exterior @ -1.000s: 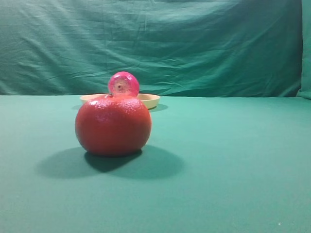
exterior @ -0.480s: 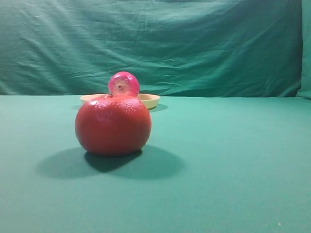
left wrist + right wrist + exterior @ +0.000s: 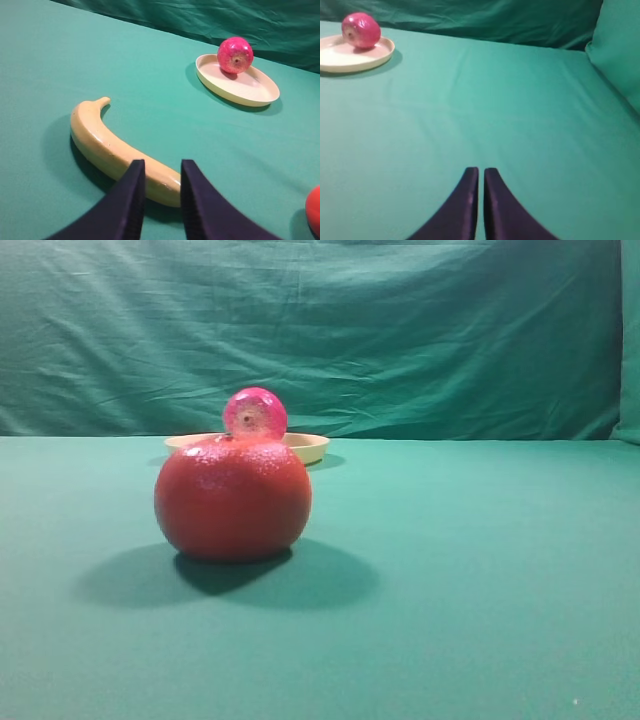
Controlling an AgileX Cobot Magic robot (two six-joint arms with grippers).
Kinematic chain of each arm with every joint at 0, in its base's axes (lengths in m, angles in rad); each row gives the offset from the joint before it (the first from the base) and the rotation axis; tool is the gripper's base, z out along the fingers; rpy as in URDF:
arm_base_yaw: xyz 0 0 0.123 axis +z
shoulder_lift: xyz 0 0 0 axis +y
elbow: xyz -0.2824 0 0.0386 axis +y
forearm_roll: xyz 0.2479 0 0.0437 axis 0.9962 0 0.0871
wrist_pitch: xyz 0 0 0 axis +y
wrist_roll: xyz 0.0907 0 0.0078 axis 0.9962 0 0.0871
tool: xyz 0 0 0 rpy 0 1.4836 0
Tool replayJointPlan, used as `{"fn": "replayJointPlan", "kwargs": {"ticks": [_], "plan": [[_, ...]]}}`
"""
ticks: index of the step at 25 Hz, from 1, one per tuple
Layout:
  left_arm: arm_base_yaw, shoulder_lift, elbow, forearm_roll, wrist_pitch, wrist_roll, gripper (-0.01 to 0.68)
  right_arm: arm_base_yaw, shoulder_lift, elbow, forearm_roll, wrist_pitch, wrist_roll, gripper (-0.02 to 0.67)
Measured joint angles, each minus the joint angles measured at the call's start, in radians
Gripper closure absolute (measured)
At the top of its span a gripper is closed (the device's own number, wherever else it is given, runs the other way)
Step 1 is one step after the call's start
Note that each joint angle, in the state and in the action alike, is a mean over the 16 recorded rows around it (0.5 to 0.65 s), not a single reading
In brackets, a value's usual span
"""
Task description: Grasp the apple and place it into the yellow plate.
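The glossy pinkish-red apple (image 3: 235, 54) lies on its side inside the shallow, round, pale yellow plate (image 3: 250, 92), against the plate's far rim, its dimpled end turned outward. From the left gripper (image 3: 161, 172) the plate sits well ahead and off to the right; the left jaws stand slightly parted, a narrow gap showing between their dark tips, with nothing between them. Just ahead of those tips, almost under them, a long curved yellow banana (image 3: 112, 145) lies flat on the green cloth-covered desk (image 3: 150, 75), stretching away to the left of the jaws. At the lower right edge of the left wrist view, a sliver of the round orange-red dimple-skinned citrus fruit (image 3: 233, 497) shows, near the jaws on their right.

The right gripper (image 3: 481, 172) hangs over bare cloth, its jaws nearly pressed together with only a thin slit between them, holding nothing. From these jaws the apple (image 3: 361, 30) and plate (image 3: 340, 60) are far ahead and to the left.

In the high view the citrus fruit stands in front, partly hiding the plate (image 3: 310, 446) and apple (image 3: 254, 412).
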Motion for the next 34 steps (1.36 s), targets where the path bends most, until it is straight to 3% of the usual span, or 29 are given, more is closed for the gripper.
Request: {"fn": "replayJointPlan", "kwargs": {"ticks": [34], "plan": [[0.0,0.0,0.0,0.0,0.0,0.0,0.516,0.0,0.0,0.002,-0.004,0.004,0.0,0.649]]}}
